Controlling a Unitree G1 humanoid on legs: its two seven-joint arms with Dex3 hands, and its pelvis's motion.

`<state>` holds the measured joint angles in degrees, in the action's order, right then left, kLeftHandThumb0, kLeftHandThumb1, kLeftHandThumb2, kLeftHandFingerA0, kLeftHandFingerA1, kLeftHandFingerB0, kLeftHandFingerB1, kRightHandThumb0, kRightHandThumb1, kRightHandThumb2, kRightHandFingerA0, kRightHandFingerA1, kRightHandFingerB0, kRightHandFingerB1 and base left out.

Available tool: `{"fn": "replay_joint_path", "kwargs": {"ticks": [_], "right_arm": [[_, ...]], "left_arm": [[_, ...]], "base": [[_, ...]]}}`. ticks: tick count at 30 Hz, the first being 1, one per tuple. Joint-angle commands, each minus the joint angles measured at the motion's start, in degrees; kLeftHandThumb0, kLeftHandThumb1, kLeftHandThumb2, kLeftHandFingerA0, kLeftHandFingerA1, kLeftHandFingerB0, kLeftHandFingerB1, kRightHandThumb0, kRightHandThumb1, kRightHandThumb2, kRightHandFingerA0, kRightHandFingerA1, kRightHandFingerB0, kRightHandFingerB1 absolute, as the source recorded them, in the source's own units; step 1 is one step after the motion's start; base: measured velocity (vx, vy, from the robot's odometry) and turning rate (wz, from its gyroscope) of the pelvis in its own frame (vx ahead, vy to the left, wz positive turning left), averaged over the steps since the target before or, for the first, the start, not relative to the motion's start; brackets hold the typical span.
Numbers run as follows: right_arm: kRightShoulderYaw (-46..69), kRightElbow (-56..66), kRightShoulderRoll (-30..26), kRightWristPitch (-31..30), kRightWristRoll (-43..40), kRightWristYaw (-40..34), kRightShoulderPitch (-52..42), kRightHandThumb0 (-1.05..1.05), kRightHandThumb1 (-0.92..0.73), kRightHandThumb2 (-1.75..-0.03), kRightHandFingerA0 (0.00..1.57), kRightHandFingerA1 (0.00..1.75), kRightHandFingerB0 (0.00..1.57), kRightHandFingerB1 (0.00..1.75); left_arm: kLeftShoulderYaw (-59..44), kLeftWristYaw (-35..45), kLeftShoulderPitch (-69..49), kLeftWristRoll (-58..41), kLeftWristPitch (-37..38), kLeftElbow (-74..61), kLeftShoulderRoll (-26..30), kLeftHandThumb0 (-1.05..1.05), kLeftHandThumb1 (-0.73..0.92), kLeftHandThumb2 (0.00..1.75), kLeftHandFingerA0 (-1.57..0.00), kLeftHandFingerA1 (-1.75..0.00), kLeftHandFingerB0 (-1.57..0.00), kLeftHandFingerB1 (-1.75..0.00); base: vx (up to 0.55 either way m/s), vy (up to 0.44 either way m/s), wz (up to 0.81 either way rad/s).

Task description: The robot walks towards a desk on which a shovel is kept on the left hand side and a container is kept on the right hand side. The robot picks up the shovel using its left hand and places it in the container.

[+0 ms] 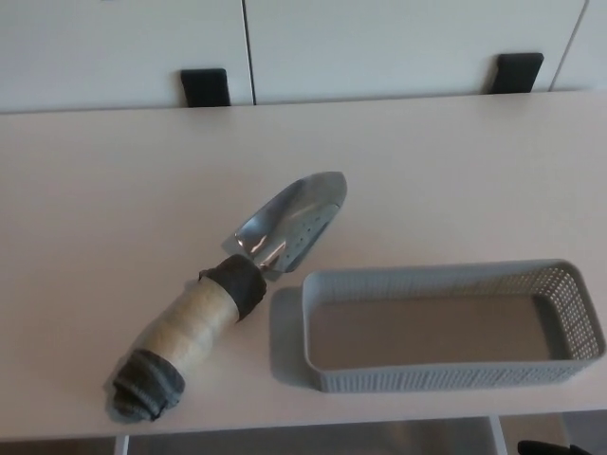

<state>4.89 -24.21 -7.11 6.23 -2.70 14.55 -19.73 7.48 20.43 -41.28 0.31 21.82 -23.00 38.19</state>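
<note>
The shovel lies flat on the pale desk, left of the middle. Its shiny metal blade points up and to the right. The thick handle, wrapped in beige with dark grey bands, runs down-left toward the desk's front edge. The grey mesh container stands to its right, near the front edge, with nothing inside. The shovel's dark collar is close to the container's left end. My left hand does not show. Only a dark sliver of my right hand shows at the bottom edge, below the desk.
Two black brackets stand at the desk's back edge against white cabinet fronts. The desk's front edge runs along the bottom of the picture.
</note>
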Motion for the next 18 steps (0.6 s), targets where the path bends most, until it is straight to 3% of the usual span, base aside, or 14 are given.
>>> {"fn": "replay_joint_path", "kwargs": {"ticks": [1,3,5,7,8,9,10,11,12,13,14,15,16,18], "right_arm": [[0.47,-0.04,-1.23,1.45,0.22,-0.6,0.39,0.09,-0.6,-0.58,0.64,0.6,0.41,0.48],[0.46,0.32,-1.34,1.03,0.19,-0.47,0.21,0.08,-0.6,-0.57,0.61,0.57,0.42,0.48],[0.34,-0.37,-1.4,1.36,0.71,-0.96,0.5,0.07,-0.6,-0.57,0.62,0.58,0.43,0.48],[0.28,-0.81,-1.41,1.82,0.93,-1.1,0.61,0.08,-0.6,-0.58,0.64,0.6,0.41,0.48],[0.22,-0.8,-1.43,1.95,0.98,-1.06,0.47,0.07,-0.6,-0.57,0.62,0.58,0.42,0.48],[0.26,-0.41,-1.34,1.57,0.8,-0.96,0.25,0.08,-0.6,-0.57,0.61,0.58,0.42,0.48],[0.33,-0.04,-1.16,0.96,0.59,-1.02,0.14,0.08,-0.6,-0.57,0.61,0.58,0.42,0.48],[0.67,0.39,-0.77,0.49,-0.43,-0.44,-0.13,0.1,-0.61,-0.57,0.59,0.58,0.4,0.48],[0.72,0.73,-0.63,0.41,-0.79,-0.11,-0.57,0.08,-0.6,-0.57,0.59,0.58,0.4,0.48],[0.58,0.66,-0.69,0.75,-0.42,-0.33,-0.71,0.08,-0.6,-0.57,0.59,0.58,0.4,0.48],[0.41,0.52,-0.85,0.66,0.02,-0.58,-0.55,0.08,-0.6,-0.57,0.6,0.58,0.41,0.48],[0.26,-0.13,-1.15,1.28,0.3,-0.36,-0.44,0.08,-0.6,-0.57,0.6,0.58,0.4,0.48],[0.28,-0.43,-1.17,1.5,0.27,-0.26,-0.35,0.08,-0.6,-0.57,0.6,0.58,0.4,0.48],[0.01,-0.62,-1.15,1.66,0.5,-0.21,-0.28,0.08,-0.6,-0.57,0.6,0.58,0.41,0.48]], "left_arm": [[-23.76,27.01,-13.06,-39.41,7.91,-32.86,21.72,-0.52,0.92,0.73,-0.43,-0.44,-0.3,-0.32],[-25.56,26.77,-14.38,-38.33,16.82,-31.64,19.38,-0.42,0.86,0.66,-0.43,-0.46,-0.36,-0.32],[-30.09,26.3,-14.29,-45.39,13.62,-33.15,17.75,-0.44,0.83,0.66,-0.52,-0.45,-0.5,-0.36],[-27.4,12.34,-9.0,-49.61,13.0,-37.0,15.91,-0.51,0.87,0.66,-0.6,-0.49,-0.51,-0.38],[-16.98,4.26,7.85,-48.04,13.35,-36.24,13.32,-0.75,0.86,1.16,-0.25,-0.53,-0.11,-0.43],[-14.95,-1.06,22.31,-36.79,10.34,-31.46,3.9,-0.67,0.73,1.04,-0.43,-0.59,-0.22,-0.47],[-11.84,-5.7,33.95,-26.62,9.71,-26.0,-4.6,-0.67,0.73,1.04,-0.43,-0.59,-0.22,-0.47],[-19.91,-7.35,21.97,-37.94,-2.85,-31.94,7.24,-0.8,0.62,0.99,-0.27,-0.5,-0.15,-0.42],[-22.35,-12.51,19.71,-25.23,-8.62,-34.89,1.44,-0.24,0.43,0.95,-0.1,-0.51,-0.09,-0.5],[-22.74,-13.16,19.76,-20.21,-11.74,-35.32,-0.21,-0.24,0.43,0.95,-0.1,-0.51,-0.09,-0.5],[-22.47,-12.16,20.08,-11.13,-14.39,-34.12,-2.38,-0.47,0.61,0.59,-0.18,-0.28,-0.16,-0.27],[-18.65,-12.11,22.45,4.63,-17.85,-31.11,-5.96,-0.5,0.58,0.61,-0.01,-0.22,-0.04,-0.23],[-16.42,-11.85,23.74,9.93,-19.66,-29.23,-7.22,-0.5,0.58,0.61,-0.01,-0.22,-0.04,-0.23],[-11.03,-11.87,27.96,22.54,-23.43,-23.44,-9.85,-0.65,0.45,0.79,0.0,-0.13,0.0,-0.14]], "base": [[0.0,0.0,0.0],[0.0,0.0,0.0],[0.0,0.0,0.0],[0.0,0.0,0.0],[0.0,0.0,0.0],[0.0,0.0,0.0],[0.0,0.0,0.0],[0.0,0.0,0.0],[0.0,0.0,0.0],[0.0,0.0,0.0],[0.0,0.0,0.0],[0.0,0.0,0.0],[0.0,0.0,0.0],[0.0,0.0,0.0]]}}
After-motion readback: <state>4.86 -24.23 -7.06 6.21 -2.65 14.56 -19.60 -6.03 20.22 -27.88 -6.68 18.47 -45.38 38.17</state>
